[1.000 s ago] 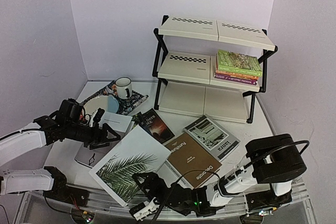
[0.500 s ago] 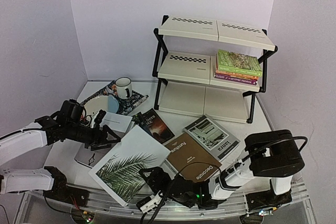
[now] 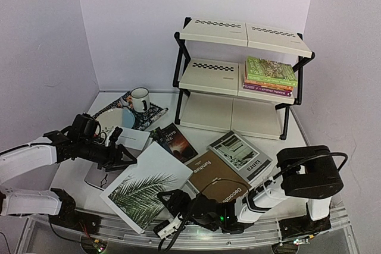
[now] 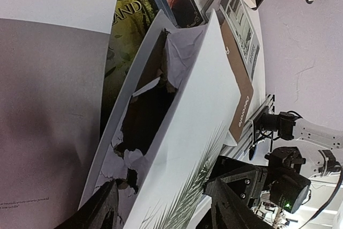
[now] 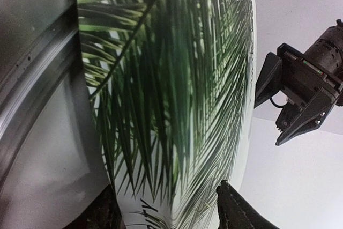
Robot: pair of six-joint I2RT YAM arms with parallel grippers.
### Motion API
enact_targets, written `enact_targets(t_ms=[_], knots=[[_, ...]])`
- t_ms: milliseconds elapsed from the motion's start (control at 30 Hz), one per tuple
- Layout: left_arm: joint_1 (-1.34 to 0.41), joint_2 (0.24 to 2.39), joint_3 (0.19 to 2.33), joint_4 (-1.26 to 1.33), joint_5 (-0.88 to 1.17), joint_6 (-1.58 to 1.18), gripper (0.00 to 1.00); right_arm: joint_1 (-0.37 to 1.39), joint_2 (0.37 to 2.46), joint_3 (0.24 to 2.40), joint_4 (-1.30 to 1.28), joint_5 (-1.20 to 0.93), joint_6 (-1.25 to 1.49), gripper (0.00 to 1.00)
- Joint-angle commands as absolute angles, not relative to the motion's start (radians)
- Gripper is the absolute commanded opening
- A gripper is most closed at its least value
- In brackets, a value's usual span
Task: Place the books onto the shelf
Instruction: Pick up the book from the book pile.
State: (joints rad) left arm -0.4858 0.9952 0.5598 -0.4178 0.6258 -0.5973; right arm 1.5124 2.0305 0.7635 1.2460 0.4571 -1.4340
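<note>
- The step in hand is picking up the big white palm-leaf book [image 3: 146, 191], which lies by the near left corner of the desk [image 3: 286, 144], partly over other books.
- The left gripper [image 3: 124, 154] is at the book's far left edge. In the left wrist view one finger shows on each side of that edge, which looks raised and shows torn paper under it.
- The right gripper [image 3: 169, 201] is at the book's near edge, with the palm cover between its fingers in its own wrist view.
- Both sets of jaws straddle the book, but I cannot tell whether either is pressing on it.
- The shelf [image 3: 211, 75] stands at the far right of the desk. A small stack of books [image 3: 271, 75] lies on its middle tier, at the right end.
- The brown book [image 3: 217, 182], grey-white book [image 3: 241, 156] and dark novel [image 3: 174, 141] lie flat in mid-desk.
- Next, both grips likely need to be firm, then a level lift in step, high enough to carry the book over the others to a bare tier.
</note>
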Motion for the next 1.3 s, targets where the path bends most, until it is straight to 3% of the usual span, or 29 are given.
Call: enact_targets(t_ms=[0, 67, 133, 200, 333, 633, 1267], knots=[[-0.491, 1.017, 0.559, -0.388, 0.617, -0.579, 0.60, 1.511, 2.051, 0.795, 1.307, 0.448, -1.456, 0.55], [-0.491, 1.019, 0.565, -0.387, 0.609, -0.581, 0.60, 1.510, 2.054, 0.794, 1.329, 0.451, -1.466, 0.46], [-0.491, 1.004, 0.579, -0.388, 0.588, -0.589, 0.61, 1.511, 2.052, 0.797, 1.351, 0.461, -1.473, 0.28], [-0.491, 0.968, 0.605, -0.390, 0.541, -0.613, 0.64, 1.511, 2.035, 0.796, 1.387, 0.471, -1.480, 0.16], [-0.491, 0.890, 0.687, -0.415, 0.457, -0.654, 0.70, 1.513, 1.980, 0.786, 1.394, 0.487, -1.501, 0.11], [-0.489, 0.869, 0.891, -0.508, 0.359, -0.650, 0.76, 1.525, 1.863, 0.772, 1.411, 0.572, -1.571, 0.14], [-0.489, 0.781, 0.997, -0.571, 0.259, -0.649, 0.78, 1.374, 1.611, 0.598, 1.247, 0.827, -1.508, 0.20]])
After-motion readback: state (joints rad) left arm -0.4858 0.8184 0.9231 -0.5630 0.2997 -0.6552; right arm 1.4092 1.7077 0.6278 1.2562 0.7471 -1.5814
